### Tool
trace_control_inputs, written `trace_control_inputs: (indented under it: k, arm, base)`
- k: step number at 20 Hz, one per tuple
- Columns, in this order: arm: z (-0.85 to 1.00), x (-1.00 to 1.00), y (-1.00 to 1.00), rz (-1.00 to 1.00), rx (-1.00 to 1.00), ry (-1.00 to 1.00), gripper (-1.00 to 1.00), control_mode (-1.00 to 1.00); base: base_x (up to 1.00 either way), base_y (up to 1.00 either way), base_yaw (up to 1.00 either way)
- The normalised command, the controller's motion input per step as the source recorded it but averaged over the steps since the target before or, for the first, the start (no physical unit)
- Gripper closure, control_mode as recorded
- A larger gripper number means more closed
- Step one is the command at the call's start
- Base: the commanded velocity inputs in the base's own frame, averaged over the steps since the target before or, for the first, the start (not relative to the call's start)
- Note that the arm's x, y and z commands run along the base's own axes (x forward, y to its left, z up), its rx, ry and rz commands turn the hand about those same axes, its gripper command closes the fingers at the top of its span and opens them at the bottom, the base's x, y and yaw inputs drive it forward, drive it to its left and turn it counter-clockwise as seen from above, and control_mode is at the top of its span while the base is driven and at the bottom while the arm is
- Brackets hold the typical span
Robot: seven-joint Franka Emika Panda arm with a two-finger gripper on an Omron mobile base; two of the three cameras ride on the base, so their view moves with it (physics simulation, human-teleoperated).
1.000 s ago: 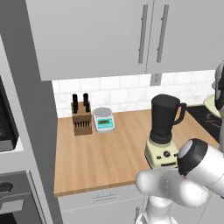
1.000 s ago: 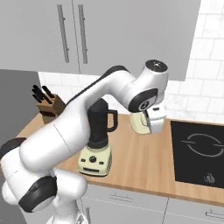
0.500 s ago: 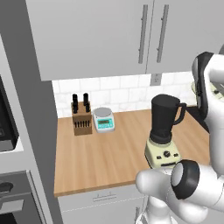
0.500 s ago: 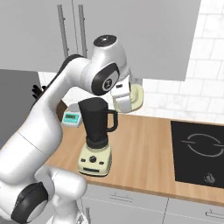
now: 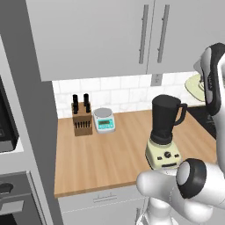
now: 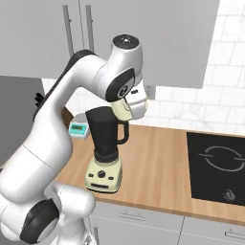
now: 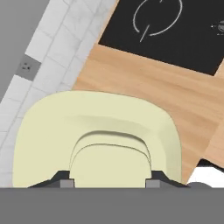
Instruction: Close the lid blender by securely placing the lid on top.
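Observation:
The blender (image 5: 165, 127) stands near the counter's front edge. Its dark jar (image 6: 105, 131) is open at the top and sits on a cream base (image 6: 104, 174). My gripper (image 7: 109, 177) is shut on the knob of the cream lid (image 7: 100, 127), which hangs in the air tilted on edge. In the right base view the lid (image 6: 123, 114) is level with the jar's rim, at its right side by the handle. From the left base view the lid (image 5: 192, 85) appears higher than the rim and to its right, apart from it. My gripper (image 6: 130, 110) sits above the lid.
A knife block (image 5: 82, 121) and a teal-and-white scale (image 5: 104, 119) stand at the back left of the wooden counter (image 5: 110, 154). A black cooktop (image 6: 215, 165) lies to the right. Wall cabinets (image 5: 145, 35) hang low above the blender.
The arm has swung the held lid up from low beside the cooktop and leftward, bringing it close to the jar's rim. The blender has not moved.

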Motion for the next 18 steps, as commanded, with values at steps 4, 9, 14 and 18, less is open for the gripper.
trace_control_inputs:
  k: [4, 9, 14, 18]
  arm:
    - [0.14, 0.01, 0.6, 0.36, 0.01, 0.17, 1.0, -1.0]
    - [0.0, 0.01, 0.72, 0.26, -0.01, 0.08, 1.0, -1.0]
    - [0.0, 0.03, 0.46, 0.07, 0.0, 0.0, 1.0, -1.0]
    - [0.0, 0.26, 0.38, 0.09, -0.02, 0.09, 1.0, -1.0]
  base:
    - [0.0, 0.0, 0.0]
    - [0.0, 0.0, 0.0]
    - [0.0, 0.0, 0.0]
    - [0.0, 0.0, 0.0]
